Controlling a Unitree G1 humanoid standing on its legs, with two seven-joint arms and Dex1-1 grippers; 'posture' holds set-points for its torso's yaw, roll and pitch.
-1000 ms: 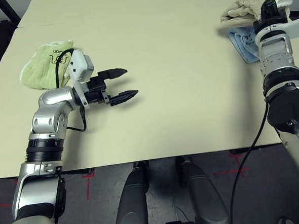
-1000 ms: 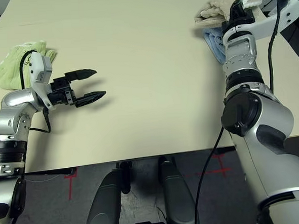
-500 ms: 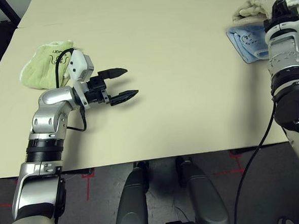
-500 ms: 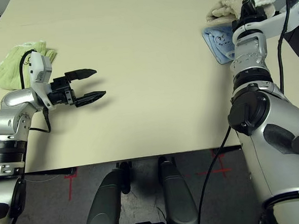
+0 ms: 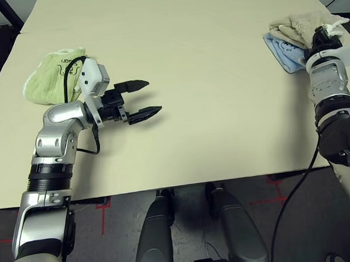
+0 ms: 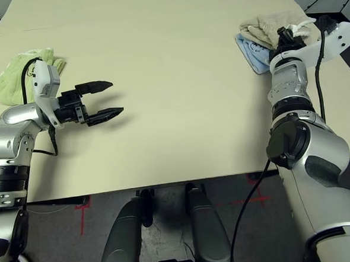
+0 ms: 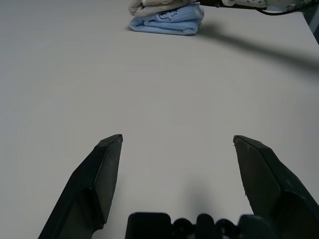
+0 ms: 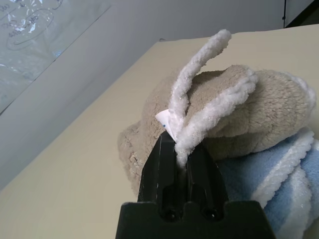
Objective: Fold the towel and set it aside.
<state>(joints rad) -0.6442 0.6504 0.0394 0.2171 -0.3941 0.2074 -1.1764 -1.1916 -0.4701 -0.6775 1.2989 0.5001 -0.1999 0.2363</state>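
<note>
Pale table [image 5: 185,106], dark floor beyond its near edge. Left: light green towel [image 5: 52,79]; left gripper [image 5: 143,99] just beside it, fingers wide, nothing between. Far right: beige towel [image 5: 299,29], bunched, partly on light blue towel [image 5: 284,54]; right gripper [image 8: 180,149] pinches its white trim.

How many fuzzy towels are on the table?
3: a light green towel by the robot's left arm; a blue towel at the right; a beige, white-trimmed towel partly on the blue. More could hide underneath.
</note>
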